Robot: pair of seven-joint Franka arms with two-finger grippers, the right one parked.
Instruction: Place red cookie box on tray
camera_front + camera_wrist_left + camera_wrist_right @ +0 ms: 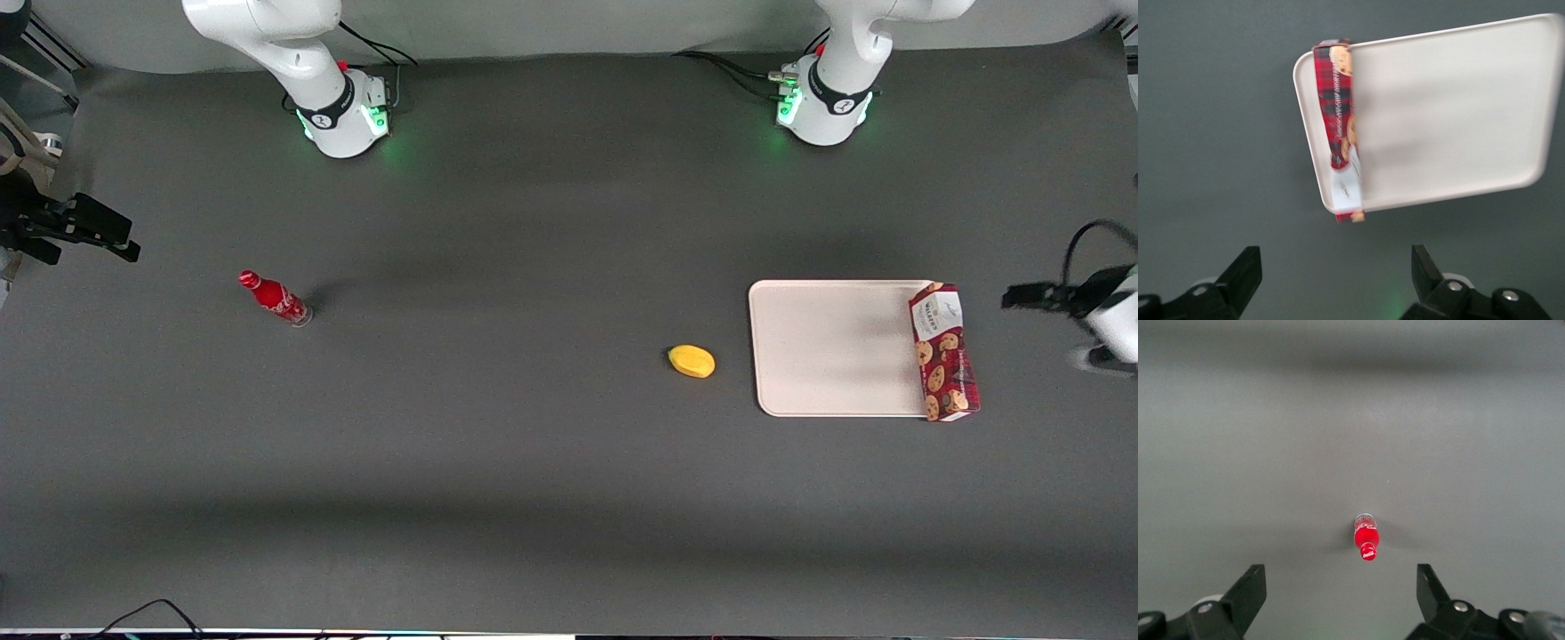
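Observation:
The red cookie box (944, 351) rests along the short edge of the cream-white tray (831, 347) that is toward the working arm's end of the table, with its white label end farther from the front camera. My left gripper (1022, 296) hangs above the table beside the box, farther toward the working arm's end, apart from it. In the left wrist view the gripper (1336, 260) is open and empty, and the box (1341, 127) lies along the tray's rim (1451, 107) ahead of the fingers.
A small yellow fruit-like object (692, 361) lies on the dark mat beside the tray, toward the parked arm's end. A small red soda bottle (276, 299) lies far toward the parked arm's end; it also shows in the right wrist view (1366, 540).

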